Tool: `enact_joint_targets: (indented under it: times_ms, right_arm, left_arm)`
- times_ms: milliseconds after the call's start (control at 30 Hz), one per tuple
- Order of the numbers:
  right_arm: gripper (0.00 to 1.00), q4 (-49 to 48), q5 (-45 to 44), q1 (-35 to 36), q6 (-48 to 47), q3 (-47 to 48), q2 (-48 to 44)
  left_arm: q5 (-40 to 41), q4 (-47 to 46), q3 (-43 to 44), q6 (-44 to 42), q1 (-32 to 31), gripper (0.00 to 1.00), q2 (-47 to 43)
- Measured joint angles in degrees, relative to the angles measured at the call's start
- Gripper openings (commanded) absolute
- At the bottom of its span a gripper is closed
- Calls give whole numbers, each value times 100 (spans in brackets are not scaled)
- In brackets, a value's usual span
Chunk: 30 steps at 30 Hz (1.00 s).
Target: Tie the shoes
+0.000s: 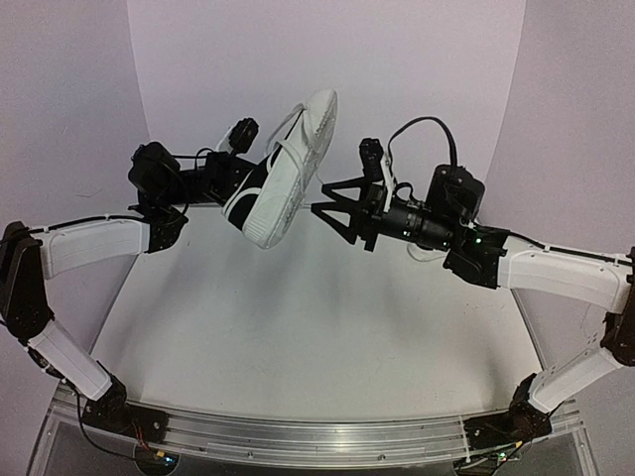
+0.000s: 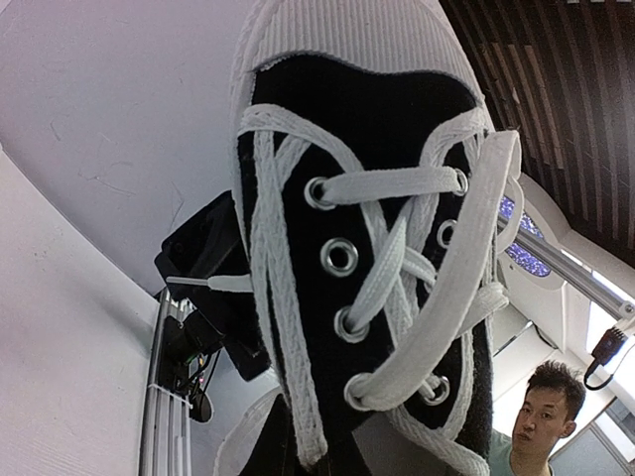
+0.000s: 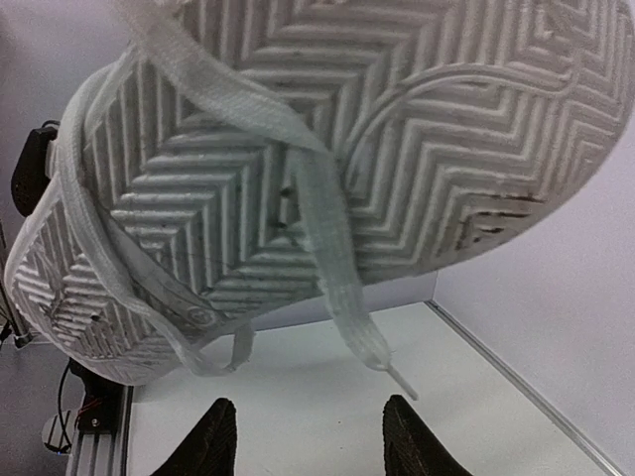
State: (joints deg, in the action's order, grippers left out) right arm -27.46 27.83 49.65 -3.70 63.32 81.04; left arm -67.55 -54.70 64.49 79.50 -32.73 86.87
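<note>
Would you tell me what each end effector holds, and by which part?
The left end effector holds the shoe by its heel end; the right end effector holds nothing.

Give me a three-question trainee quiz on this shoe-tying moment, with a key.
1. True or false: the shoe is lifted clear of the table.
2. Which arm is holding it up?
3. What faces the right gripper? A) tongue B) sole C) eyelets
Key: 1 true; 2 the left, its left gripper shut on the shoe; 3 B, with a loose lace hanging across it.
</note>
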Motion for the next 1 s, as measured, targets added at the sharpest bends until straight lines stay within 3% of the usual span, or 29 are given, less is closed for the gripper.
enact_joint_targets:
  times_ms: [400,700,800,1000]
  right_arm:
    - [38,4,179,252,-211,192,246]
    - [17,106,330,279,-354,317,294]
    - [0,163,399,280,-371,333,307]
    - [0,310,430,290,-357,342,302]
  left_arm:
    - [-2,-42,-2,-4,-77,0,59]
    - [8,-41,-2,-13,-81,0,68]
    - [9,-42,-2,-13,-79,0,88]
    - [2,-11,-2,-70,-96,0,160]
